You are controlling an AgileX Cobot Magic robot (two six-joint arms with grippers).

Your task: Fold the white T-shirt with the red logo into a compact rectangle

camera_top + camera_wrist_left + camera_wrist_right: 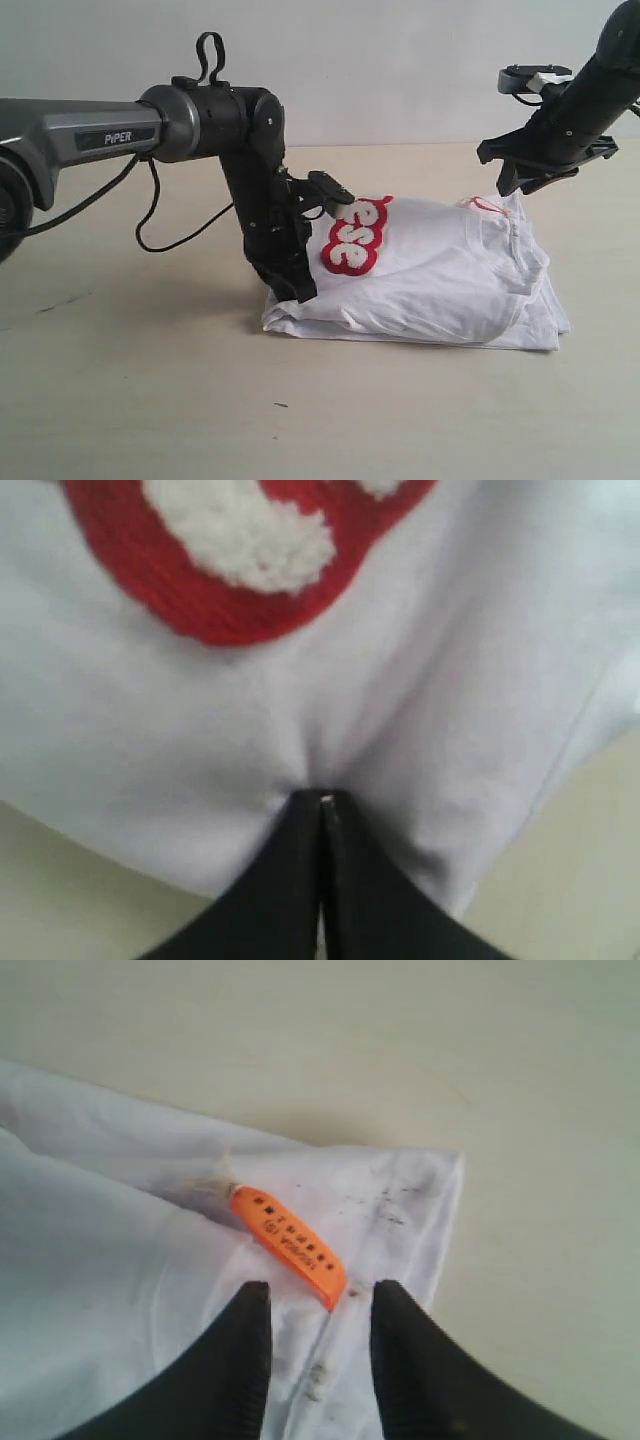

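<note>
You've got the white T-shirt (440, 285) sitting as a soft, rumpled folded stack on the pale tabletop (150, 400). Your left hand (322, 805) is shut tight against a pucker of its smooth cotton, just beside the red logo (230, 590): fluffy towelling-like white letters with a thick red border, looks like "ese" showing. Your right hand (318, 1305) is partly spread with nothing in it, hovering over the orange tag (290, 1245), whose print is too tiny to read. The left arm (90, 135) says "PiPER".

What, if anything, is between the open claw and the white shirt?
Only the shirt's orange tag. The right gripper hangs open above the white T-shirt, near its orange tag, with the tag and cloth below its jaws.
</note>
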